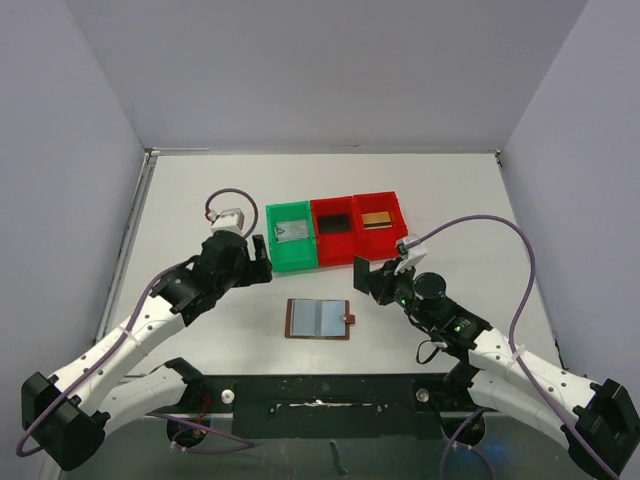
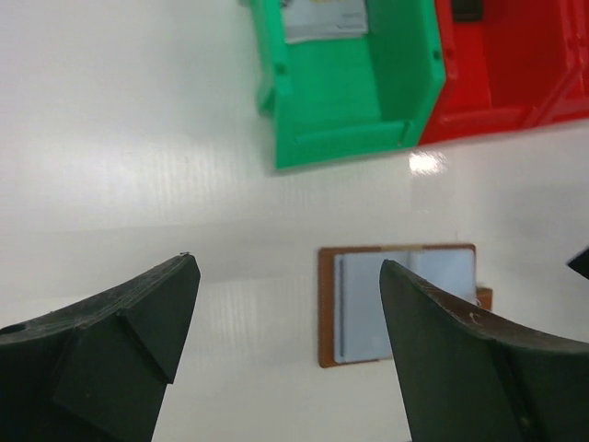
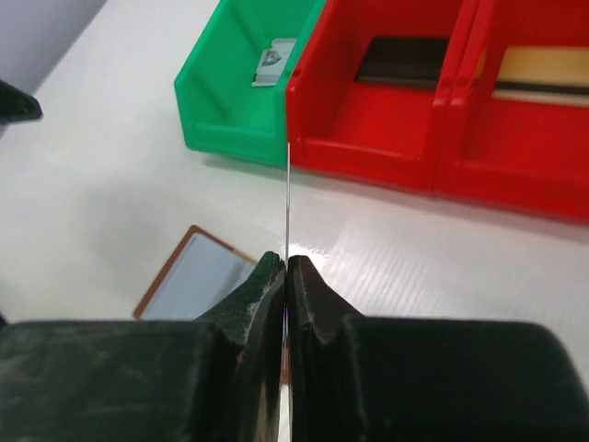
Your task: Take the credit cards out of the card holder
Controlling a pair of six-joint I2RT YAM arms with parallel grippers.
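Right hand (image 3: 286,267) holding a card (image 3: 287,198) near the bins.
It is clamping the thin card edge-on, hovering between the open holder (image 1: 318,319) lying on the desk (image 1: 200,200) and the red bins (image 3: 368,152). Left hand (image 2: 290,267) is hanging apart, empty, by the green bin (image 2: 350,138). Next, likely: reaching over a bin, then letting go.

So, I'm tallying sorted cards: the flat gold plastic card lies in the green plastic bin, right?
No: the flat gold plastic card lies in the end red plastic bin, farthest from the green plastic bin, which holds a silver-grey card. The top external view shows it.
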